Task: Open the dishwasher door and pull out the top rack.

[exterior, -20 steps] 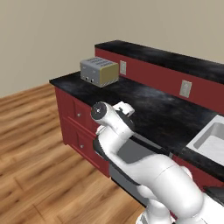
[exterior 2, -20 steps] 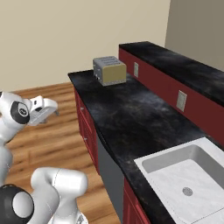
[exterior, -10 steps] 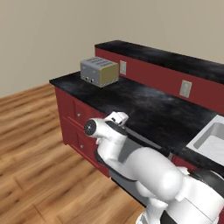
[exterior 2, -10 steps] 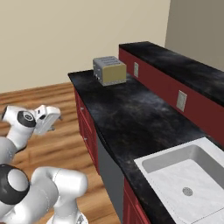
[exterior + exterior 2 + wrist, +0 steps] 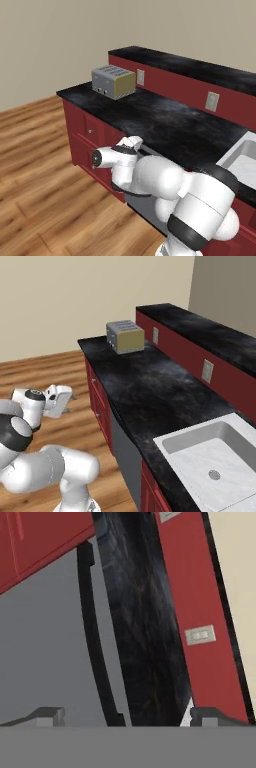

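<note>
Two finger tips: showing at the bottom of the hand view, one at lower left [image 5: 47,716] and one at lower right [image 5: 212,716], standing wide apart with nothing between them.
Gripper [image 5: 130,717]: jaws spread, gripping nothing, pointing at the front of the counter run.
Gripper, right base view: white hand [image 5: 59,399] hanging out over the wood floor, apart from the cabinet fronts.
Gripper, left base view: hand [image 5: 131,145] sitting close in front of the cabinet face, just under the counter edge; the arm's body is hiding what lies behind it.
Dishwasher door [image 5: 45,652]: flat grey panel lying ahead of the gripper, filling the left half of the hand view; closed, flush with the red cabinet front [image 5: 40,537] beside it.
Door handle [image 5: 92,637]: long dark bar running along the door's edge, lying between the two finger tips in the hand view, nearer the left one; not touched by either tip.
Door, right base view: grey panel [image 5: 125,451] under the counter edge, well apart from the hand.
Top rack: inside the closed door, not to be seen.
Counter [image 5: 150,391]: black speckled top running above the door.
Toaster [image 5: 113,81]: standing at the far end of the counter, well away from the gripper.
Sink [image 5: 215,451]: white basin set in the counter, on the far side of the door from the toaster.
Wall outlet [image 5: 200,634]: pale plate on the red backsplash beyond the counter.
</note>
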Robot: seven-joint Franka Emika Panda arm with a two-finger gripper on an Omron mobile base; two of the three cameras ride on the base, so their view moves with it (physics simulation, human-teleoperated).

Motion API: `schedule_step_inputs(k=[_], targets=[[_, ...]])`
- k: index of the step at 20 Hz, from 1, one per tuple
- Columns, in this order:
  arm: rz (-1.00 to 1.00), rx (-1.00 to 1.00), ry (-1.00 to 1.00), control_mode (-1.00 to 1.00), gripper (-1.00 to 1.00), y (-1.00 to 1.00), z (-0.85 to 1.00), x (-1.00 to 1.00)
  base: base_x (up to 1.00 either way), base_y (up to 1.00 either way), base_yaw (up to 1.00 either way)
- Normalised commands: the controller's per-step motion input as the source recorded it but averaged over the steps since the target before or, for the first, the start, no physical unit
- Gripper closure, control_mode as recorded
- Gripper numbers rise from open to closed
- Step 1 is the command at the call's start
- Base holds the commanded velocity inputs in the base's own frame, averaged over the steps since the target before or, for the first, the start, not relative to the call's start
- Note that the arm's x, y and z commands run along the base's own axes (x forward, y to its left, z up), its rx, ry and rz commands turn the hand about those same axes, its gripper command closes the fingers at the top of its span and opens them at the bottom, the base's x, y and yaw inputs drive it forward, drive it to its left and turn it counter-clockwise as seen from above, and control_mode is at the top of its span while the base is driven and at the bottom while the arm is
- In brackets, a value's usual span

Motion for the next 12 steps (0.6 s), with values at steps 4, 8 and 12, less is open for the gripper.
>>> schedule_step_inputs(k=[4, 8, 12], targets=[[-0.09, -0.15, 0.01, -1.0, -1.0, 0.0, -0.28, 0.2, 0.0, 0.0, 0.0], [-0.1, -0.14, 0.0, -1.0, -1.0, 0.0, -0.31, 0.19, 0.0, 0.0, 0.0], [-0.11, -0.12, 0.0, -1.0, -1.0, -0.07, -0.3, 0.18, 0.0, 0.0, 0.0]])
